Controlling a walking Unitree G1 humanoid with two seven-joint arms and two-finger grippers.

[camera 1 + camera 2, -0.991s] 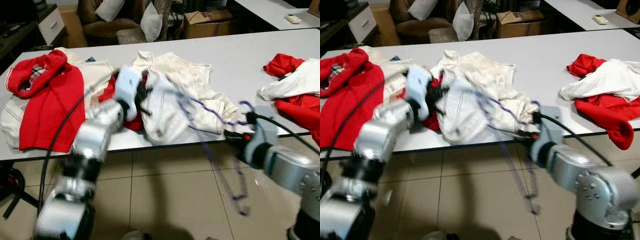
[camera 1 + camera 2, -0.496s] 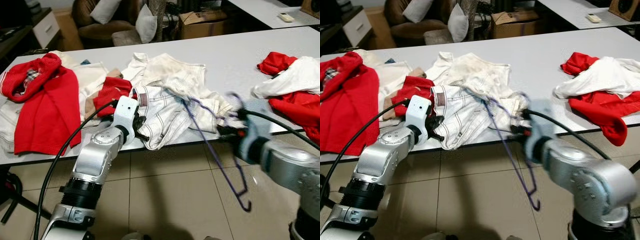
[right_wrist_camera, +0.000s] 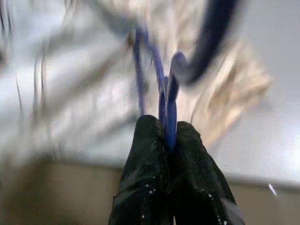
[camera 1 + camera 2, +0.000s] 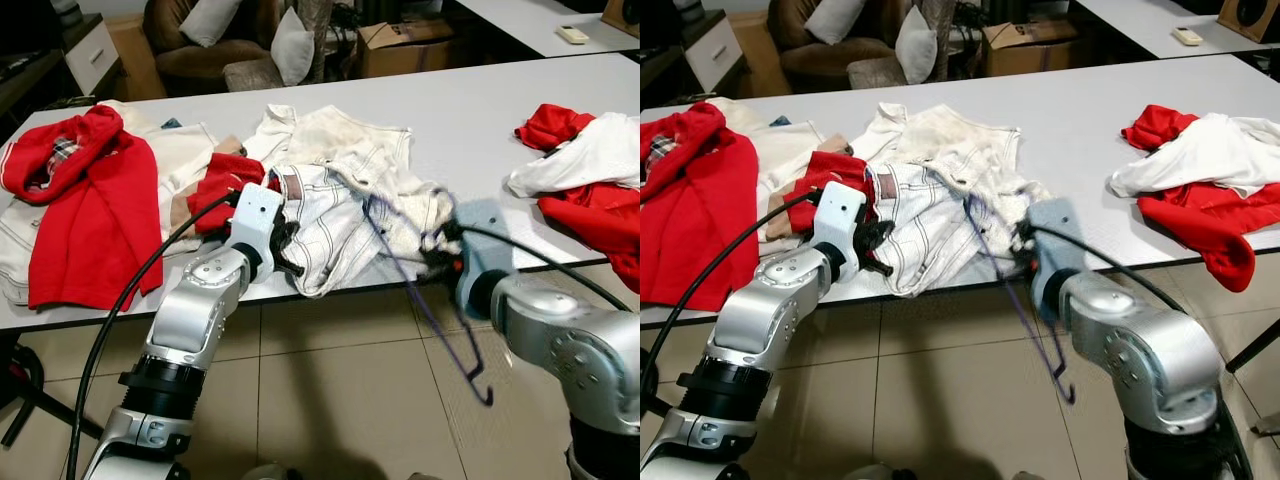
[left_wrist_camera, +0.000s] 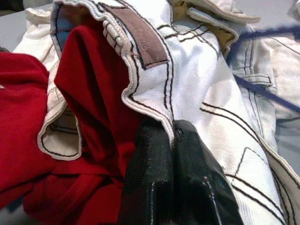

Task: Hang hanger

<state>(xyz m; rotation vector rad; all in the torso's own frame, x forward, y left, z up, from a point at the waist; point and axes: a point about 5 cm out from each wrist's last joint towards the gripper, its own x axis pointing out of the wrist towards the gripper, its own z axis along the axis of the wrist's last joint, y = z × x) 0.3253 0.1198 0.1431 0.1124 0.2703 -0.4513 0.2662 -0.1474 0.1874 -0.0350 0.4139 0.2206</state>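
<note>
I am clamping the left tool (image 5: 171, 136) on the white garment's (image 4: 335, 225) hem at frame centre; right tool (image 3: 168, 140) is pinching the purple hanger (image 4: 425, 300) lower right.

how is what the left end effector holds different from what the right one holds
The left end effector pinches soft cloth, the hem of white jeans lying on the table; the right end effector clamps a thin, stiff purple hanger. The jeans rest mostly on the tabletop, while the hanger slants off the table edge with one arm end toward the floor. Both are gripped between shut fingers.
</note>
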